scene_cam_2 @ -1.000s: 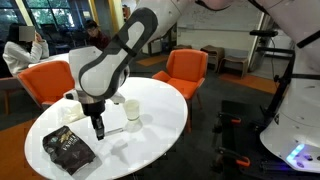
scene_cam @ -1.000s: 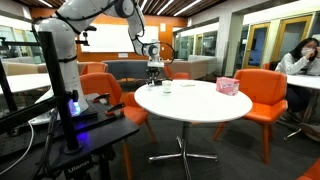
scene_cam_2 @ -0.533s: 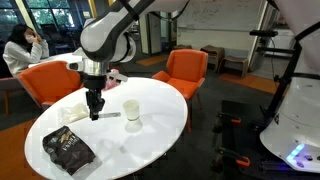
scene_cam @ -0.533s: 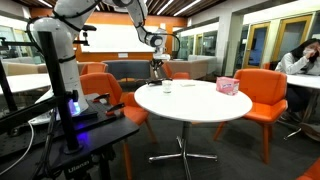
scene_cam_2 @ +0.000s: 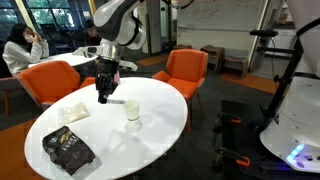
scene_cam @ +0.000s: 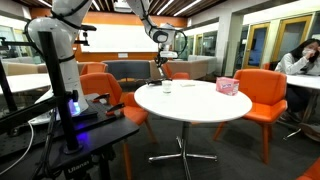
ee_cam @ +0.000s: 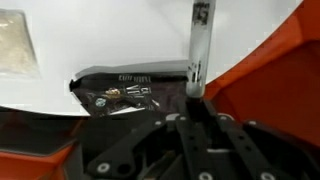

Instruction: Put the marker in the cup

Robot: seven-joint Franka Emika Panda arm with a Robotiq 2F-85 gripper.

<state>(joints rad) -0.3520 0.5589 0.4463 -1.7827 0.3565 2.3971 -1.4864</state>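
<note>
My gripper (scene_cam_2: 102, 95) hangs above the round white table (scene_cam_2: 160, 125), up and to the left of the small white cup (scene_cam_2: 132, 110). In the wrist view the gripper (ee_cam: 197, 108) is shut on the marker (ee_cam: 199, 45), a thin pale stick with a dark lower end that points away from the jaws. The cup does not show in the wrist view. In an exterior view the gripper (scene_cam: 160, 70) is above the table's far edge, near the cup (scene_cam: 167, 86). The marker can be made out in an exterior view.
A dark snack bag (scene_cam_2: 67, 150) and a clear packet with pale contents lie on the table; the bag also shows in the wrist view (ee_cam: 120, 88). A pink patterned box (scene_cam: 228, 86) stands at the table's other side. Orange chairs (scene_cam_2: 183, 68) ring the table.
The gripper has risen from just above the table beside the packet, carrying the marker up and toward the far edge. The cup, bag and napkin have not moved.
</note>
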